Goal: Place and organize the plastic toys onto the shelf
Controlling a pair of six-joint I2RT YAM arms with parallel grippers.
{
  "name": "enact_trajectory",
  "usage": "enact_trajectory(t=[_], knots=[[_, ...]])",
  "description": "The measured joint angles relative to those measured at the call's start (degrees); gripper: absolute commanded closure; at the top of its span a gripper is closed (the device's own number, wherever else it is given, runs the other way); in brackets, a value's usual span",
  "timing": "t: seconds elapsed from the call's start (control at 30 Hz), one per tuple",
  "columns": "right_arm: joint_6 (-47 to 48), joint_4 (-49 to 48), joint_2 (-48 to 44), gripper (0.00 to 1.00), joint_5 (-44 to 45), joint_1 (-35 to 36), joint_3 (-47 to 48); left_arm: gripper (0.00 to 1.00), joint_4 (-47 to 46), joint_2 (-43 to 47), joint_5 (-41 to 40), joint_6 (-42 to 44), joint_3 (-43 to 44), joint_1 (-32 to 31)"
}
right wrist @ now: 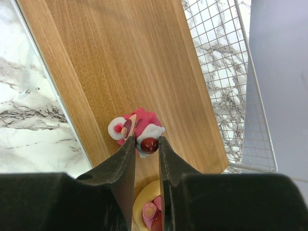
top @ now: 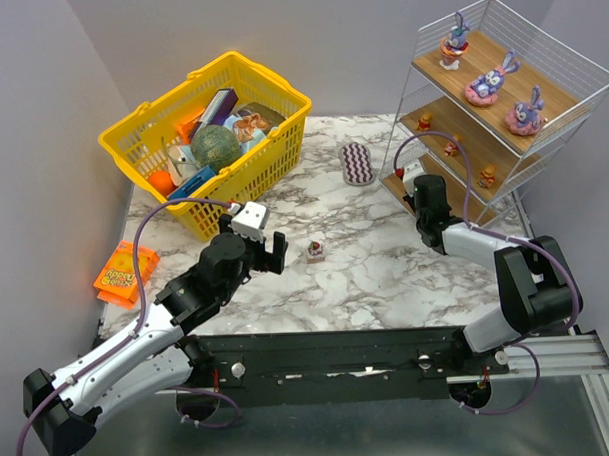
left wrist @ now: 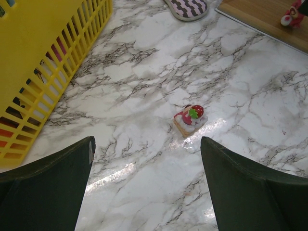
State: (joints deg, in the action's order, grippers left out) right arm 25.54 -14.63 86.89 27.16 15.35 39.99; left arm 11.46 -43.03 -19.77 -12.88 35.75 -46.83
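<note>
The shelf [top: 552,91] at the table's [top: 386,275] far right corner is being stocked: right gripper [right wrist: 147,144] jaws are set narrowly about a pink toy [right wrist: 137,126] on its bottom board [right wrist: 120,57], hold unconfirmed; the strawberry toy [left wrist: 190,118] at mid-table is judged next for the left gripper's [left wrist: 147,142] wide-open jaws.

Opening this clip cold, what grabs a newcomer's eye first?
The yellow basket, crammed with odds and ends, at the far left of the table, and the tall wire shelf at far right with three purple bunnies on its top board. Mid-table, one small strawberry-topped toy sits alone on the marble.
</note>
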Motion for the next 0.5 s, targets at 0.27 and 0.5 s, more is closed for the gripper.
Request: enact_trajectory(t=[0.27, 0.5], knots=[[0.0, -0.1, -0.1, 0.89, 0.0, -0.2, 0.0, 0.01, 0.0, 0.0, 0.0, 0.0, 0.0, 0.0], [0.0, 0.2, -0.3, 0.99, -0.1, -0.5, 0.0, 0.01, 0.0, 0.0, 0.0, 0.0, 0.0, 0.0]])
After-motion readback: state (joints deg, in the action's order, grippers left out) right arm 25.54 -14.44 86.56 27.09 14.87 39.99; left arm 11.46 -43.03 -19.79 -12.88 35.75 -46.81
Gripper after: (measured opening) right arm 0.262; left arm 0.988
